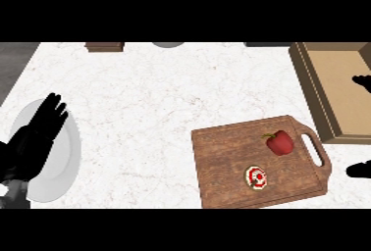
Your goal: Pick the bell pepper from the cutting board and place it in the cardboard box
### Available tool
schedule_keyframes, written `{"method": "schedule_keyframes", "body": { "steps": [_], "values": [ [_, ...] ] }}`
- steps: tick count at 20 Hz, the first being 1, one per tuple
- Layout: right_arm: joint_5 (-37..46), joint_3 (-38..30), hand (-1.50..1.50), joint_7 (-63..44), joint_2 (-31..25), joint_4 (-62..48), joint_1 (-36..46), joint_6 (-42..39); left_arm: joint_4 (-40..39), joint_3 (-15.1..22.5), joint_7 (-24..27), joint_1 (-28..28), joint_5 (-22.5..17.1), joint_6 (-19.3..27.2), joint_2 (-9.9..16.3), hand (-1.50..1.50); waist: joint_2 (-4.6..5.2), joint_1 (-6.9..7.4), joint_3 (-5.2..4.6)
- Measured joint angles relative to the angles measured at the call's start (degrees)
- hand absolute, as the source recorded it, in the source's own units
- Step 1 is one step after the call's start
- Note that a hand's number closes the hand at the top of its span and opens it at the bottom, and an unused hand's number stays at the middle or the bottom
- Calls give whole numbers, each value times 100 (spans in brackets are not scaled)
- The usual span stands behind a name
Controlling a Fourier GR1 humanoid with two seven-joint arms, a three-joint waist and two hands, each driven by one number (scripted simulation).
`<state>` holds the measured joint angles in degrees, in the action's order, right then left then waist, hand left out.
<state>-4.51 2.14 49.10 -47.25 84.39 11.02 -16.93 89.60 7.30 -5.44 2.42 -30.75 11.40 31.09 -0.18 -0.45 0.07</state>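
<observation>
Head view, counter (159,98): I see white marble, bare through the middle and top-left; the clearest room for moving lies between the left plate and the board.
Cutting board (232,166): wooden, lower right, handle slot toward the right edge; its near corner sits close to the counter's lower edge.
Bell pepper (279,142): red, lying on the board's upper right, just beside the handle slot.
Round item (256,177): small, red and white, on the board nearer me.
Cardboard box (340,73): open, at the right edge, just beyond the board.
Plate (65,162): white, at the left edge.
Left hand (39,130): over the plate, fingers straight, slightly spread, holding nothing.
Right hand (359,169): only dark bits at the right edge; I cannot tell its fingers.
</observation>
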Motion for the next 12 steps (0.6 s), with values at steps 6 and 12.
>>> {"method": "schedule_keyframes", "body": {
  "steps": [6,12],
  "values": [
    [1602,304,-150,-682,-789,767,-189,572,156,-52,-73,-135,4,-11,55,0,-30,-23,-18],
    [2804,812,-150,-2181,-1089,1731,-296,552,293,-90,-144,-182,16,-31,31,0,-17,14,-19]
  ]
}}
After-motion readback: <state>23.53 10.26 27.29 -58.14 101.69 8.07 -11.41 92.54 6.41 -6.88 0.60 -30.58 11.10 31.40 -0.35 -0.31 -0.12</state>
